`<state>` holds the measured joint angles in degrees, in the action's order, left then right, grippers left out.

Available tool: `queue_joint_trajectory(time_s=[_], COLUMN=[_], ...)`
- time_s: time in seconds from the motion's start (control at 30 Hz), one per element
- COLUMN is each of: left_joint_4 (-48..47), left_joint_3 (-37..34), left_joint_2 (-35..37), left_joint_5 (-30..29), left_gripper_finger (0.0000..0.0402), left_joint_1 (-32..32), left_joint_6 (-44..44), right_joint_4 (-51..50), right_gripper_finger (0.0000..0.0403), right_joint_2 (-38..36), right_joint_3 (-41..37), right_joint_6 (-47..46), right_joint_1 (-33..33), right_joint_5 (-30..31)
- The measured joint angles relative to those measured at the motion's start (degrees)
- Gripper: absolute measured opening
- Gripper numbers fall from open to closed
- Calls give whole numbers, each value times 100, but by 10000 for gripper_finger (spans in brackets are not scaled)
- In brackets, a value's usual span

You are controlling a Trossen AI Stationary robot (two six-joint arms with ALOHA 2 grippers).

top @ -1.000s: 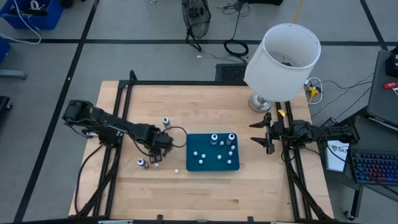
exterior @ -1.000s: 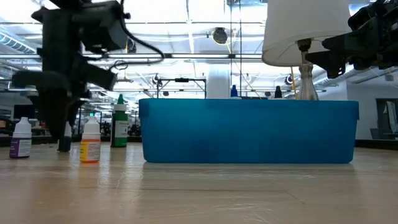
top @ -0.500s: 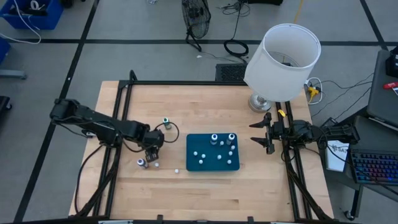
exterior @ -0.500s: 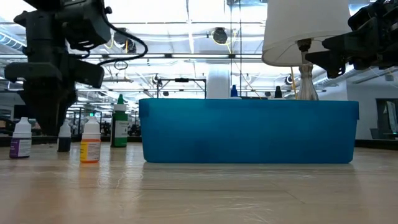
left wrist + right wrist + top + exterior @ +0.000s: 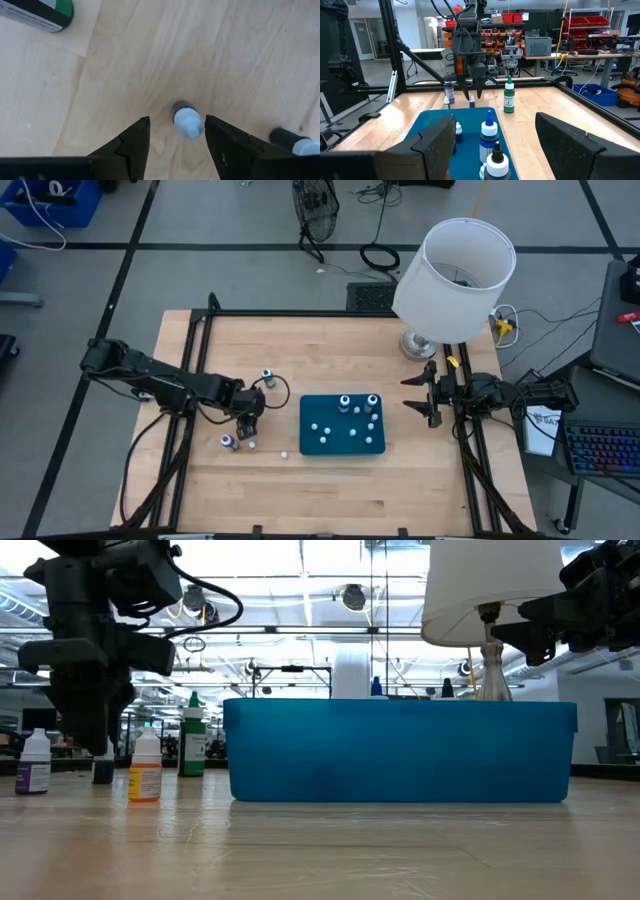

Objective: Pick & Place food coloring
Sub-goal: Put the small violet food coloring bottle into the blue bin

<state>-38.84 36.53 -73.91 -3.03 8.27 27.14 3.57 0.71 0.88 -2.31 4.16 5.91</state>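
The food coloring bottles are thumb-sized. Several stand in the teal tray (image 5: pixel 342 438). Others stand on the wood to its left: a green-capped one (image 5: pixel 267 377), a purple-labelled one (image 5: pixel 33 762) and a yellow-labelled one (image 5: pixel 145 768). My left gripper (image 5: pixel 247 423) hangs open, fingers pointing down, over a dark bottle with a pale cap (image 5: pixel 188 121). That cap shows between the two fingers, and the bottle stands on its base (image 5: pixel 103 770). My right gripper (image 5: pixel 420 393) waits open above the table's right side, facing the tray.
A white-shaded lamp (image 5: pixel 455 275) stands at the far right corner, close to my right arm. Another dark bottle (image 5: pixel 295 144) sits just beside my left gripper's fingers. Bare wood lies in front of the tray (image 5: pixel 400 750) and along the near edge.
My left gripper has barely moved, staying over the dark bottle. The left arm's elbow has swung out to the left. The bottles and the tray have stayed put.
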Motion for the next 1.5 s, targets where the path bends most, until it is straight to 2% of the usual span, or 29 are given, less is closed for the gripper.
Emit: queue_joint_trajectory(time_s=[0.23, 0.6, 1.0, 1.37, 1.5], left_joint_4=[3, 235, 165, 211, 271], left_joint_3=[4, 4, 4, 4, 4], left_joint_2=[-133, -374, -369, -367, -367], left_joint_5=[4, 18, 150, 147, 145], left_gripper_finger=[173, 178, 145, 94, 92], left_joint_1=[0, 0, 1, 0, 0], left_joint_6=[65, -136, -119, -150, -206], right_joint_4=[1, 3, 2, 2, 2], right_gripper_finger=[263, 263, 263, 263, 263], right_joint_2=[0, 0, 0, 0, 1], right_joint_3=[-1, 0, 0, 0, 0], right_joint_6=[0, 0, 0, 0, 0], right_joint_1=[1, 1, 2, 2, 1], right_joint_5=[0, 0, 0, 0, 0])
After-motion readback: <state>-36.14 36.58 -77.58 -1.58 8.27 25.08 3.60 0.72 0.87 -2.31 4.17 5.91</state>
